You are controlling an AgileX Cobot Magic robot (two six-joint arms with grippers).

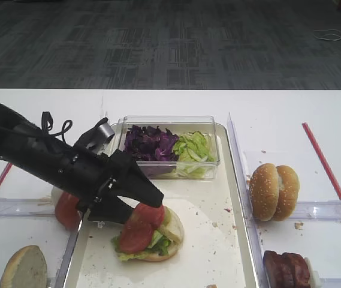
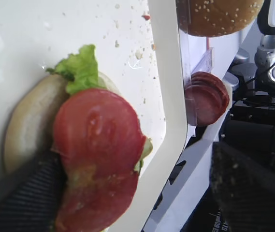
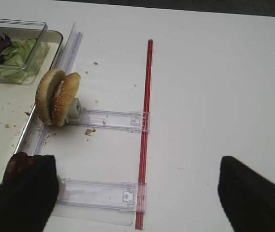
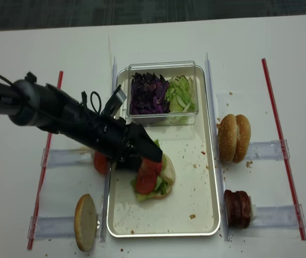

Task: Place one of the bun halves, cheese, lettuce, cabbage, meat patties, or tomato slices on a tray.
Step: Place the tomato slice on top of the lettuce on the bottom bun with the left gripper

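The surface (image 1: pixel 290 108) under me is white, with dark patterned carpet (image 1: pixel 170 42) beyond its far edge. Two red strips (image 4: pixel 282 140) run front to back near its left and right edges, and clear plastic holders (image 3: pixel 108 120) lie across it on both sides.

The tray (image 4: pixel 196 188) sits lengthwise in the middle. At its far end stands a clear tub (image 1: pixel 170 123) with purple cabbage (image 1: pixel 149 143) on the left and lettuce (image 1: pixel 193 147) on the right. On the tray's near left part lies an open bun half (image 1: pixel 171 228) topped with green leaves and two tomato slices (image 1: pixel 141 227).

My left hand (image 1: pixel 140 201) reaches in over the tray's left rim, fingers spread wide, one above and one beside the slices; I cannot tell whether they touch. My arm hides more tomato slices (image 1: pixel 65 210) waiting just left of the tray. Another bun half (image 1: pixel 25 268) stands toward the near left corner.

Right of the tray, two seeded bun halves (image 1: pixel 274 191) stand on edge, and meat patties (image 1: pixel 287 270) sit nearer the front edge.

My right hand (image 3: pixel 137 193) shows only in its own wrist view, fingers well apart over bare surface, holding nothing. The left wrist view shows the glossy slices overlapping, which the high views blur.
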